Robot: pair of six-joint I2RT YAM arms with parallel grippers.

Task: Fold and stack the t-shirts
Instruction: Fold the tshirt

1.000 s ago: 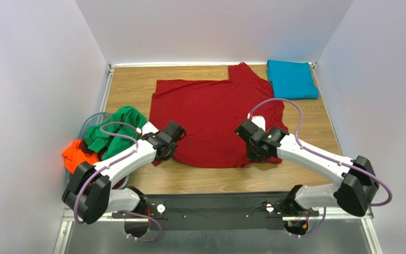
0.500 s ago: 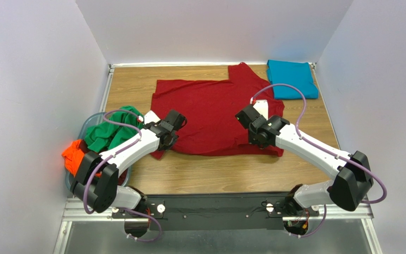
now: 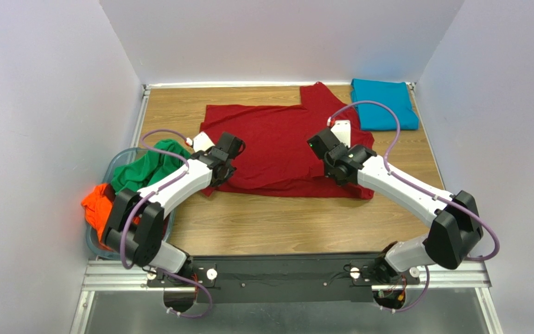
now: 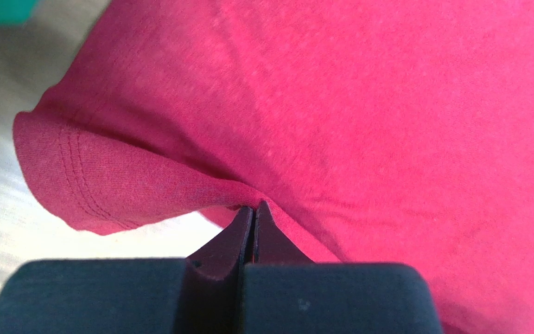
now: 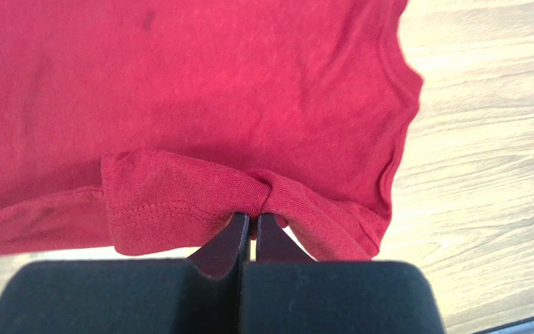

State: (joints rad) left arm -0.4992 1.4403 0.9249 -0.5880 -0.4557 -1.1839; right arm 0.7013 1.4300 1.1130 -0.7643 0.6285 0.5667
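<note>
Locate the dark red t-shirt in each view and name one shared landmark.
Top external: dark red t-shirt lies mid-table.
Left wrist: dark red t-shirt fills most of the frame.
Right wrist: dark red t-shirt fills the upper left.
Shared landmark: the wooden table, bare beside the cloth in every view.

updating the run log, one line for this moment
step: fold red t-shirt | left gripper: shut on hem | right gripper: shut on hem | teal t-shirt: folded, far right

The dark red t-shirt (image 3: 277, 139) looks folded farther back.
</note>
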